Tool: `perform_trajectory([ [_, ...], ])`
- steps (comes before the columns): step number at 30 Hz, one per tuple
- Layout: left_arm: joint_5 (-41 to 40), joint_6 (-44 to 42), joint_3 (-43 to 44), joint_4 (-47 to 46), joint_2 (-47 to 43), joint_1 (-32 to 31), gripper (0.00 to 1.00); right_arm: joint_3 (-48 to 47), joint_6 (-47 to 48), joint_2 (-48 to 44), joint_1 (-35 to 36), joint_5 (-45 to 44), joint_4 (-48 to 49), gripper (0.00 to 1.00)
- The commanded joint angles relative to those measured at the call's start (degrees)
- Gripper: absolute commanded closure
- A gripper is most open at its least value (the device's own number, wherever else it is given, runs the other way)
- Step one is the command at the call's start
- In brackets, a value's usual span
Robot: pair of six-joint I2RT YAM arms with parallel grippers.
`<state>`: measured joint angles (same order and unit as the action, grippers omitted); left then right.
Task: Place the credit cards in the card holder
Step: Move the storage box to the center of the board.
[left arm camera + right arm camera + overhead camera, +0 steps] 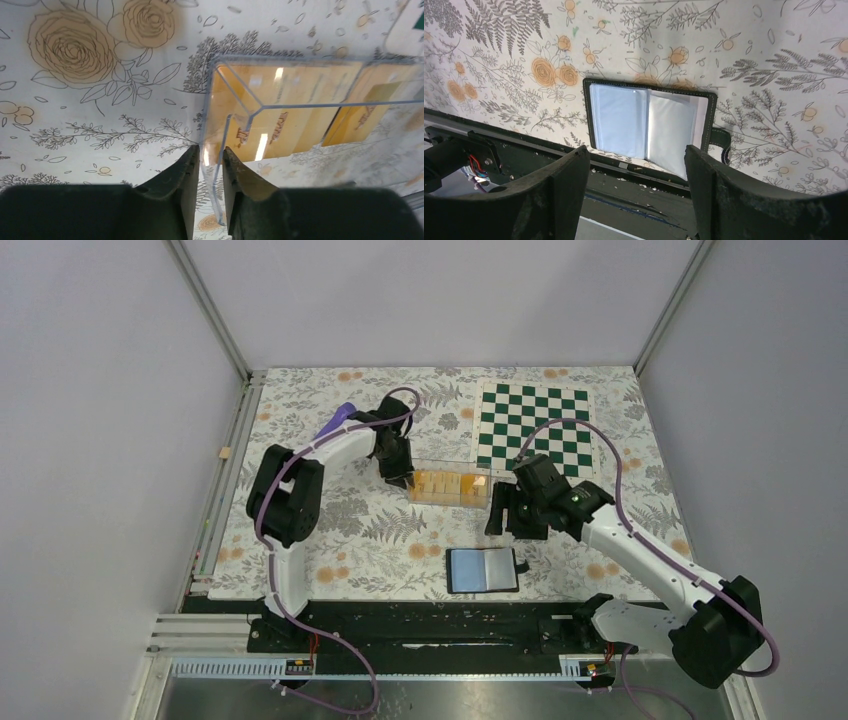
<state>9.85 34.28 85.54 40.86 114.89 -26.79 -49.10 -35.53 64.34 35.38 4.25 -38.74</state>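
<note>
Rt edge cuts off clear box (320, 105); print on credit cards (285, 125) too blurred to read.

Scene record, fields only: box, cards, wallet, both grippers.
box: clear plastic, mid-table between the arms
cards: orange-yellow, those visible all inside the box
wallet: lying open near the front edge, pale lining up, no card seen in it
left gripper: jaws narrow, astride the box's end wall; grip not certain
right gripper: jaws wide, empty, near the wallet
mat: chequered, far right
</note>
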Motion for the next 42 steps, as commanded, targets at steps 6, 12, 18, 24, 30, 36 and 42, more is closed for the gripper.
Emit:
perform_trajectory([
  [6,0.8,-2.1,-10.1,-1.2,-7.7,0.0,0.91,-6.8,4.6,3.3,-3.1,2.2,-2.6,0.24],
  [12,0.6,-2.8,-17.9,-1.5,-14.4,-0.5,0.98,-7.8,3.8,5.0,-3.3,4.9,-2.0,0.24],
  [18,-1.5,-5.1,-23.6,0.2,-20.8,-0.6,0.98,-6.8,2.8,5.5,-3.3,7.5,-0.6,0.24],
  [24,-8.4,-7.3,-25.5,3.6,-25.3,-0.6,0.83,-6.1,2.5,6.4,-3.3,9.8,0.9,0.24],
  [30,-12.2,-7.3,-22.0,6.3,-27.1,-0.9,0.5,-6.7,3.2,9.1,-3.3,12.5,1.3,0.23],
  [36,-4.9,-4.6,-18.2,4.4,-30.1,-4.1,0.48,-7.4,2.3,12.8,-3.3,15.0,3.9,0.31],
  [42,8.7,3.6,-20.6,-7.5,-27.4,-7.8,0.49,-9.4,1.3,19.3,-3.3,18.3,7.1,0.38],
])
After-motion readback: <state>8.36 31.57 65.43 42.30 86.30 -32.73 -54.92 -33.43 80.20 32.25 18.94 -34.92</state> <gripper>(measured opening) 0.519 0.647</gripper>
